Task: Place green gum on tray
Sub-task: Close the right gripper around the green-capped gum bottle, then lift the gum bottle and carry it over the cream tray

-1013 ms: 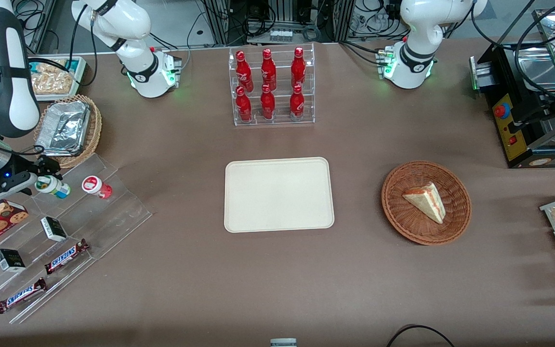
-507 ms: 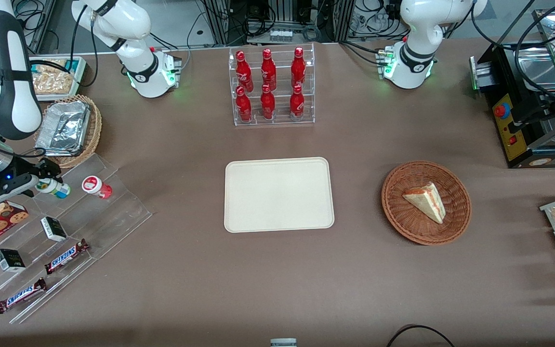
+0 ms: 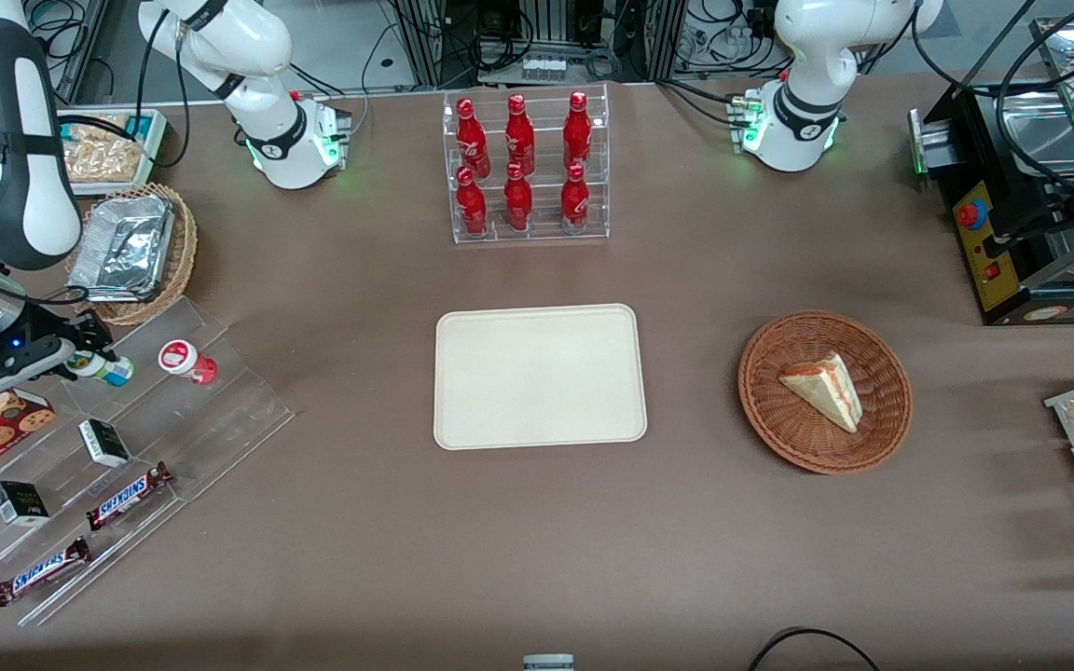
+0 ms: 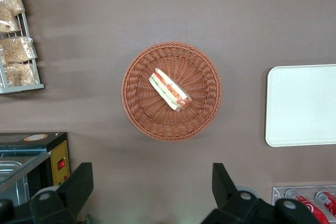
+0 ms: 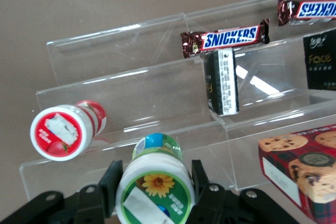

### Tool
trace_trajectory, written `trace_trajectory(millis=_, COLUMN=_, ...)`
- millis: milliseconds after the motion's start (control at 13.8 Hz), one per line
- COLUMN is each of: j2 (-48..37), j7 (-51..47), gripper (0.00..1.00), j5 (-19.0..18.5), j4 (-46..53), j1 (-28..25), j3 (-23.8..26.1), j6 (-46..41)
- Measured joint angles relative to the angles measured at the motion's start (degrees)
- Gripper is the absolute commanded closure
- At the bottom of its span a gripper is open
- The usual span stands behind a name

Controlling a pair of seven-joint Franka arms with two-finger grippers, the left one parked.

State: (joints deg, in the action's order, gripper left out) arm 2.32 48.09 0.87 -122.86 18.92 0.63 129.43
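The gripper (image 5: 155, 182) stands at the clear tiered stand (image 3: 173, 410), toward the working arm's end of the table. Its 2 fingers (image 5: 111, 181) straddle the green gum (image 5: 154, 190), apparently not yet clamped. The bottle's long axis runs along the approach direction, lid facing the wrist camera. The red-lidded bottle (image 5: 65, 131) lies just beside. The tray (image 3: 539, 376) sits well apart, mid-table.

Right arm's tool (image 5: 155, 182) low at the working arm's table end, fingers (image 5: 111, 181) either side of a bottle.
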Motion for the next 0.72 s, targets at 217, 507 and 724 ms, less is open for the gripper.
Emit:
trace_trajectory(millis=217, j2=-0.4, j7=-1.0, gripper=1.00, j5=0.6, j4=6.8, j1=-1.4, j3=0.4, j6=-8.6)
trace_trajectory(millis=507, j2=-1.3, j7=-9.3, gripper=1.00, j5=0.7, j4=16.9, j1=-8.2, j3=0.7, j6=-21.2)
trace_trajectory(millis=724, j2=-1.3, j7=-16.0, gripper=1.00, j5=0.7, j4=19.2, j1=-13.4, j3=0.9, j6=-23.9)
